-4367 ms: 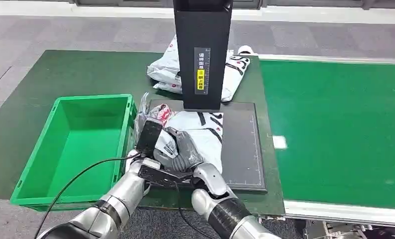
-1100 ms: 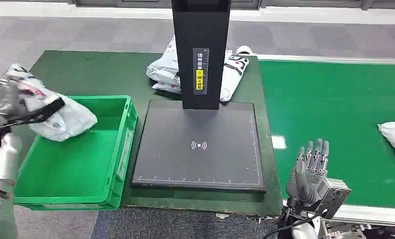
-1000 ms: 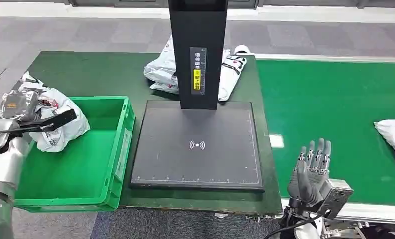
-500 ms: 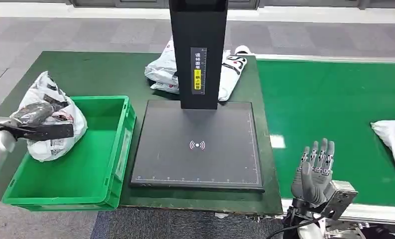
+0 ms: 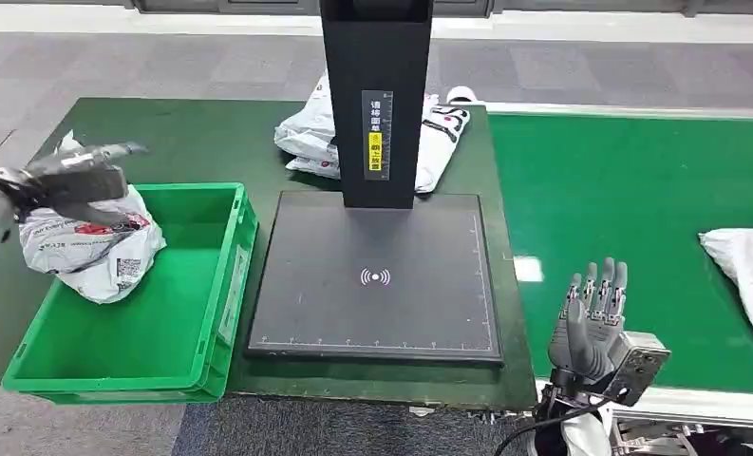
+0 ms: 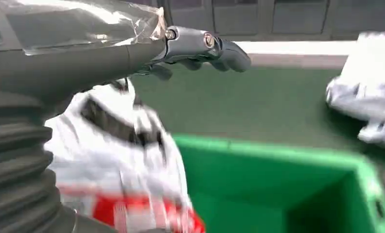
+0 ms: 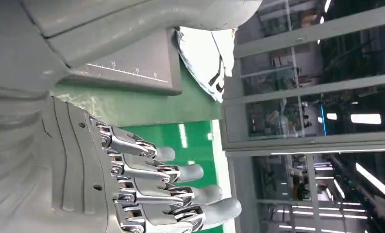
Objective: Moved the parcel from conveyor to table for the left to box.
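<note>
parcel (image 5: pixel 89 249) lowered over crate (image 5: pixel 222 313) left rim, left hand (image 5: pixel 73 179) above

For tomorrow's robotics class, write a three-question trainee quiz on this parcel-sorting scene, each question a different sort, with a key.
1. True or false: the left hand is at the parcel over the green box.
2. The scanner pad carries: A) a parcel B) nothing C) the right hand.
3. Fill in: another parcel lies on the green ____.

Key: 1 true. 2 B. 3 conveyor. The right hand has its fingers apart, holding nothing.
</note>
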You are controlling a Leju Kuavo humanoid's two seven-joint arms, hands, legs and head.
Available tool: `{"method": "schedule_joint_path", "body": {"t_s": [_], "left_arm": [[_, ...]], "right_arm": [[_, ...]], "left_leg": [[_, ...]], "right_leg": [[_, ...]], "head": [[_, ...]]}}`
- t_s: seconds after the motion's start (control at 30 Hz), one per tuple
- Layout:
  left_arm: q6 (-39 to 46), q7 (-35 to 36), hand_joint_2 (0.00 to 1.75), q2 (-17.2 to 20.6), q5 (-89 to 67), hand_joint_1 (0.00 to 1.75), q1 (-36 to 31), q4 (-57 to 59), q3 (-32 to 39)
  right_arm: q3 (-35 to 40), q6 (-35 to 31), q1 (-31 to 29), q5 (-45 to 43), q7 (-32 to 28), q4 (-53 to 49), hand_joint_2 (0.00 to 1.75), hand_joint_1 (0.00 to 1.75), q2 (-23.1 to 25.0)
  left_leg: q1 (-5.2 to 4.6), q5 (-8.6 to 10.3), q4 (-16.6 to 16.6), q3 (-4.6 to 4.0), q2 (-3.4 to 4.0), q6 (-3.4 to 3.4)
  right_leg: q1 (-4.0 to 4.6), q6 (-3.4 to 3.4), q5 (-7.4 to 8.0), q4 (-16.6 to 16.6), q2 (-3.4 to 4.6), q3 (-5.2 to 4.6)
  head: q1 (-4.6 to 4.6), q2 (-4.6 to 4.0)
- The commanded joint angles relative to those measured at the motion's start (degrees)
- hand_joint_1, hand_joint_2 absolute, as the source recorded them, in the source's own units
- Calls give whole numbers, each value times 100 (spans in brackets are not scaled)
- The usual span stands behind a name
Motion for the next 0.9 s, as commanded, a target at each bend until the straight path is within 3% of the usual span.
{"method": "schedule_joint_path", "body": {"t_s": [0.03, 0.2, 0.37, 0.43, 0.5, 0.6, 0.67, 0.7, 0.77, 0.8, 0.87, 0.9], "left_arm": [[-81, 24, 175, -54, 29, 0, -535, 396, -418], [-195, -20, 175, -47, 332, 0, -603, 396, -283], [-1677, -212, 175, 298, 1131, 0, -941, 424, -29], [-1785, -238, 175, 239, 1546, 0, -936, 379, 310], [-1518, -238, 175, -89, 1776, 0, -696, 266, 601], [-635, -194, 175, -987, 1977, 0, 152, -142, 1045], [132, -6, 175, -1936, 2062, 0, 825, -407, 1168], [132, -6, 175, -1936, 2062, 0, 825, -407, 1168], [609, 23, 175, -2835, 2507, 0, 1273, -416, 1287], [979, 55, 175, -3277, 2501, 0, 1458, -419, 1164], [1656, 77, 175, -3905, 2742, 0, 1546, -167, 1093], [1993, 83, 175, -4140, 2775, 0, 1526, 8, 938]], "right_arm": [[-340, 20, -220, 1, 35, 392, 175, 0, 106], [-378, 33, -228, 21, 48, 368, 175, 0, 136], [-333, 60, -271, 129, 106, 301, 175, 0, 143], [-332, -1, -181, 210, 152, 148, 175, 0, 178], [-302, -42, -27, 319, 257, -78, 175, 0, 205], [-120, -191, 49, 867, 410, -249, 175, 0, 153], [-16, -354, -39, 1256, 581, -315, 175, 0, 115], [-16, -354, -39, 1256, 581, -315, 175, 0, 115], [93, -442, -226, 1527, 735, -233, 175, 0, 27], [189, -490, -323, 1690, 827, -133, 175, 0, -45], [408, -686, -499, 2027, 913, 130, 175, 0, -146], [514, -773, -594, 2104, 909, 305, 175, 0, -176]], "left_leg": [[3, 0, -7, 16, 0, 4], [4, 0, -1, 4, 0, 2], [6, -4, 1, 7, 10, 3], [7, -8, 5, 6, 20, 3], [7, -2, 2, 0, 4, 1], [4, 3, -10, 18, -19, 4], [-11, 17, -29, 32, -63, 7], [-11, 18, -36, 39, -61, 8], [-19, 17, -29, 36, -71, 11], [-23, 29, -39, 45, -117, 17], [-23, 18, -20, 31, -94, 18], [-29, 26, -30, 41, -128, 26]], "right_leg": [[7, -2, -4, -7, -24, 21], [6, -1, -1, -3, -14, 8], [9, -1, -3, -2, -13, 12], [11, -2, -3, 1, -4, 10], [8, -2, -3, 2, -9, 5], [8, -2, -10, -8, -43, 27], [-7, 1, -13, -20, -73, 46], [-5, 1, -11, -29, -78, 55], [-15, 5, -11, -26, -87, 60], [-17, 12, -14, -40, -138, 86], [-19, 13, -13, -25, -112, 69], [-23, 19, -13, -43, -153, 95]], "head": [[0, -2], [0, -2], [0, -2], [2, -2], [0, -2], [0, 0], [2, -2], [-2, 0], [-2, -2], [0, -2], [0, 0], [-2, 0]]}}
